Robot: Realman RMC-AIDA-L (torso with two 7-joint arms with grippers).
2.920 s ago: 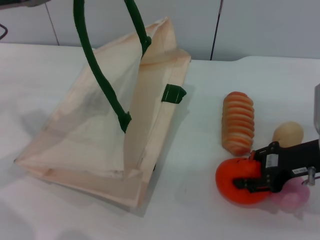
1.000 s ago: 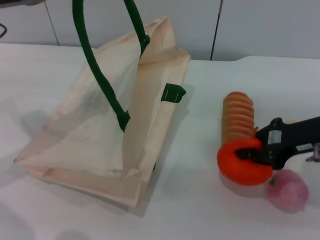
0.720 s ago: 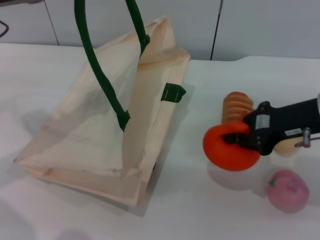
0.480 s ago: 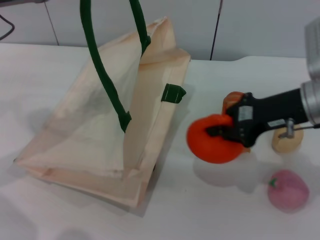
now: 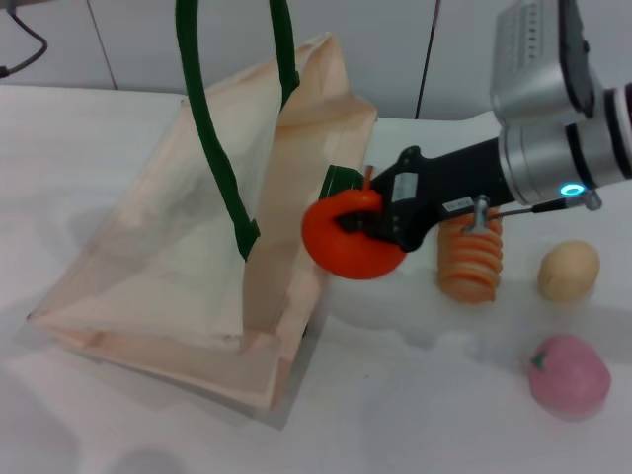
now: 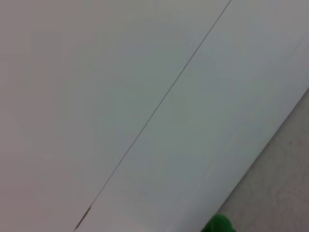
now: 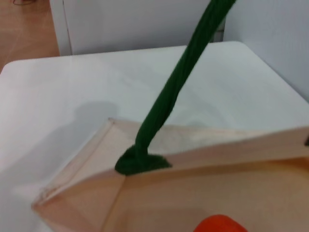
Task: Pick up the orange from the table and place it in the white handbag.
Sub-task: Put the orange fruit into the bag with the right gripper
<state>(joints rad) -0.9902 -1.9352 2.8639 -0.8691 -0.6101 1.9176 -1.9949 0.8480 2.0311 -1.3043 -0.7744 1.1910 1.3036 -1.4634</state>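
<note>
The orange (image 5: 348, 237) is clear of the table (image 5: 415, 395), in the air over the white handbag's (image 5: 178, 267) right edge, just beside its green side tab (image 5: 339, 181). Right gripper (image 5: 367, 225) is clenched on the orange. The handbag's green handles (image 5: 209, 128) rise out of frame; left gripper not seen. Right of the handbag: ridged striped bread roll, tan egg-shaped fruit (image 5: 569, 271), pink fruit (image 5: 568, 375).
</note>
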